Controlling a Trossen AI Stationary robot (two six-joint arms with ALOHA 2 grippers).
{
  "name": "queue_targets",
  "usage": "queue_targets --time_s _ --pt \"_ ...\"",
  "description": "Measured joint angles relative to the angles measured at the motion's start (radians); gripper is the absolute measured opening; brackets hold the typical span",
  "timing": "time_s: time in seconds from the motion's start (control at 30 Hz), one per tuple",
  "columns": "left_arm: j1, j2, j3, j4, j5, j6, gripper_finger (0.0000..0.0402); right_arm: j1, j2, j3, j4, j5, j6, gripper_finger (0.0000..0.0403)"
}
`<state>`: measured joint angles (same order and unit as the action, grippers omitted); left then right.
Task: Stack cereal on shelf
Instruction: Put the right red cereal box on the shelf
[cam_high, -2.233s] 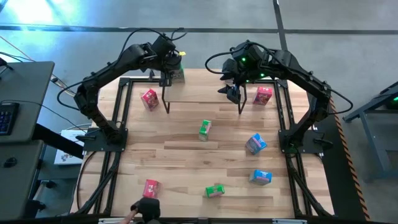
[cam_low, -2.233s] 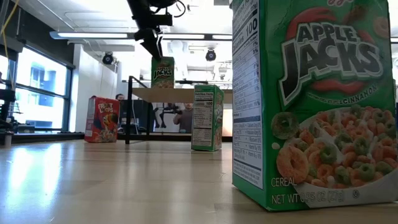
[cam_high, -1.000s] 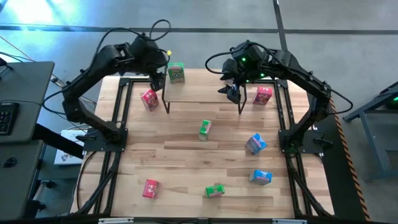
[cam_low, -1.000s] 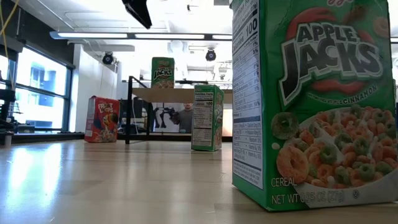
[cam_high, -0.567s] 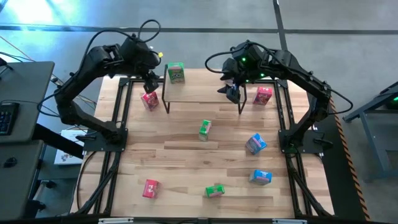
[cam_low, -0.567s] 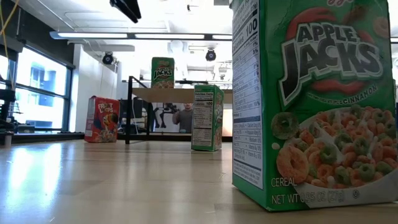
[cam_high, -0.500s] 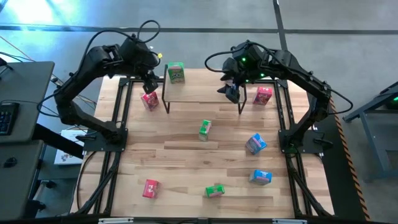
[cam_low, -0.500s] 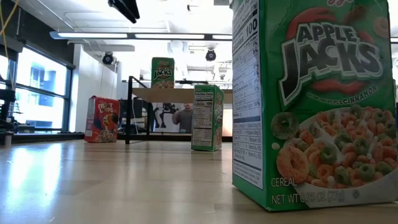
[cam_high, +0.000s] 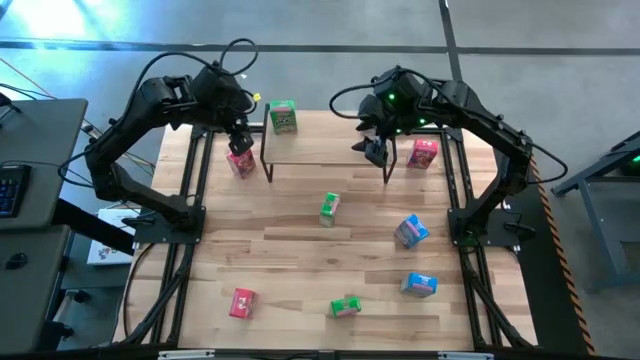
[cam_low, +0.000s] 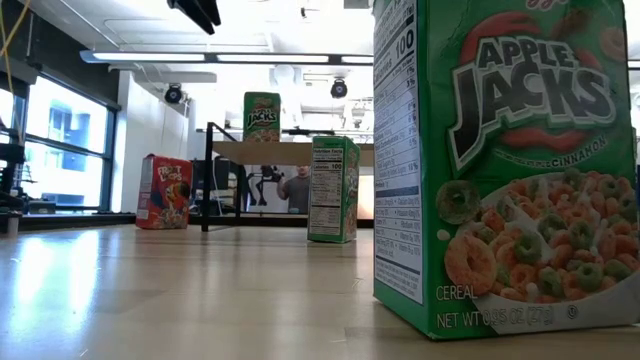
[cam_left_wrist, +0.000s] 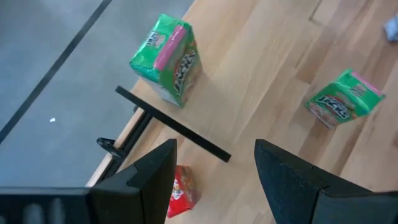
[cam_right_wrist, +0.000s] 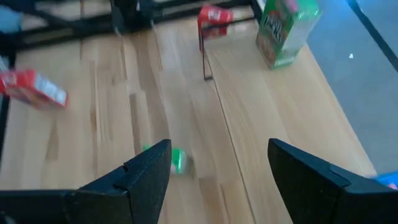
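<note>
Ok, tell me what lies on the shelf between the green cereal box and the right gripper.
Nothing: in the high view, the light wooden shelf top is bare between the green cereal box and the open right gripper.

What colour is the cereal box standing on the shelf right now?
Green: the box on the shelf shows best in the low view, printed green with a white-lettered name.

Black jointed arms, looping cables
</note>
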<state>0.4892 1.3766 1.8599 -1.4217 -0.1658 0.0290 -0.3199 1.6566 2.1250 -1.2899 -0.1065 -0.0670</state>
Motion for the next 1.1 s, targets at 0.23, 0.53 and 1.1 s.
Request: queue_targets --time_s 0.23,0.53,1.1 --pt "-0.022 -0.001 0.000 0.004 0.000 -0.002 0.0207 -0.001 0.000 0.000 -0.200 0.152 -0.072 0.0260" --pt "-0.022 -0.001 0.000 0.004 0.000 -0.025 0.0207 -0.001 -0.007 0.000 -0.280 0.183 -0.077 0.0260" --pt "-0.022 -0.001 0.000 0.005 -0.001 -0.025 0.0207 -0.118 -0.174 0.000 -0.281 0.202 -0.101 0.0260"
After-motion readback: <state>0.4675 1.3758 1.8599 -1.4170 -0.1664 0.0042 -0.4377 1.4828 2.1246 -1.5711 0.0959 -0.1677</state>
